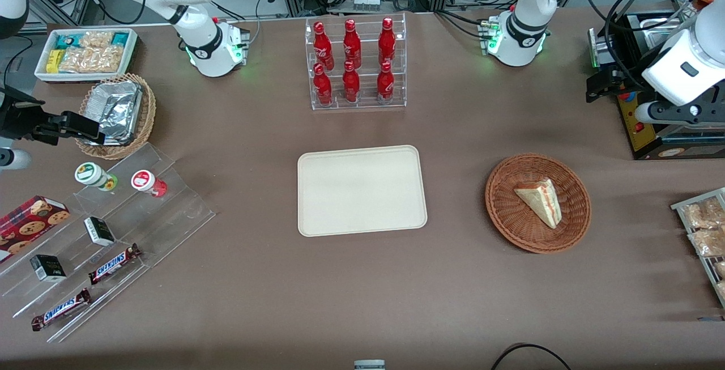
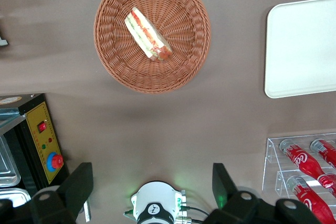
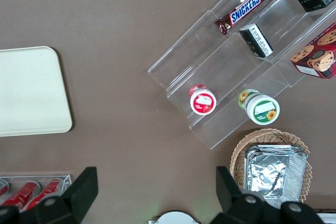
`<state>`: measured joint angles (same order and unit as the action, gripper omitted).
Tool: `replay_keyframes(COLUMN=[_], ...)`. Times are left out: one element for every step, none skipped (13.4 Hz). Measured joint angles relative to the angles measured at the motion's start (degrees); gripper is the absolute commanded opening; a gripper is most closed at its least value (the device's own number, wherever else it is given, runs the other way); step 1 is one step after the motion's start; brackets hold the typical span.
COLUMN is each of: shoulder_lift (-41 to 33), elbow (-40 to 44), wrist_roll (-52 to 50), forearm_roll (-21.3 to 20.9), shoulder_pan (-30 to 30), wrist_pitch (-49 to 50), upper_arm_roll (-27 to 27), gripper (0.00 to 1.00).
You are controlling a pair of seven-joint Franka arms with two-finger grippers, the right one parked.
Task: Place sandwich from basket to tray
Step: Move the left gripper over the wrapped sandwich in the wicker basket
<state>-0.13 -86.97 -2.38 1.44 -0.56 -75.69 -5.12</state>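
The sandwich (image 1: pixel 541 201) (image 2: pixel 148 34), a pale bread wedge with red and orange filling along its cut edge, lies in the round reddish-brown woven basket (image 1: pixel 504 211) (image 2: pixel 115 61). The cream tray (image 1: pixel 362 190) (image 2: pixel 302 45) rests flat on the brown table beside the basket, toward the parked arm's end, with nothing on it. My gripper (image 1: pixel 601 84) (image 2: pixel 151 182) hangs high over the table, farther from the front camera than the basket and toward the working arm's end. It is open, its black fingers (image 2: pixel 79 182) wide apart with nothing between them.
A clear rack of red bottles (image 1: pixel 357 64) (image 2: pixel 307 163) stands farther from the front camera than the tray. A control box with a red button (image 1: pixel 640 126) (image 2: pixel 44 142) sits beside my gripper. A wire rack of snack packets (image 1: pixel 705 234) lies at the working arm's end.
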Motion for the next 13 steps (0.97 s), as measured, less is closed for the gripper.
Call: replay_keyframes(shoulder_lift=[0.00,0.01,0.10,0.37,0.86,1.49,2.13,2.73,3.22,3.64,4.02,4.39,4.70], elbow=[0.13,0.17,0.17,0.11,-0.09,-0.61,-1.57,-3.26,-5.87,-8.93,-11.97,-14.93,-17.57], wrist_roll=[0.02,0.03,0.05,0.06,0.07,0.07,0.07,0.07,0.07,0.07,0.07,0.07,0.07], forearm_roll=[-0.05,-0.13,-0.19,-0.25,-0.35,-0.44,-0.48,-0.50,-0.51,-0.52,-0.52,-0.52,-0.52], shoulder_pan=[0.10,0.22,0.34,0.45,0.53,0.59,0.64,0.73,0.88,1.02,1.06,1.07,1.07], wrist_pitch=[-0.17,-0.59,-0.88,-0.93,-0.96,-1.29,-2.50,-4.95,-8.41,-12.39,-16.40,-20.36,-23.82], upper_arm_roll=[0.00,0.00,0.00,0.01,0.01,0.01,0.01,0.01,0.01,0.01,0.01,0.01,0.01], gripper=[1.00,1.00,1.00,1.00,1.00,1.00,1.00,1.00,1.00,1.00,1.00,1.00,1.00])
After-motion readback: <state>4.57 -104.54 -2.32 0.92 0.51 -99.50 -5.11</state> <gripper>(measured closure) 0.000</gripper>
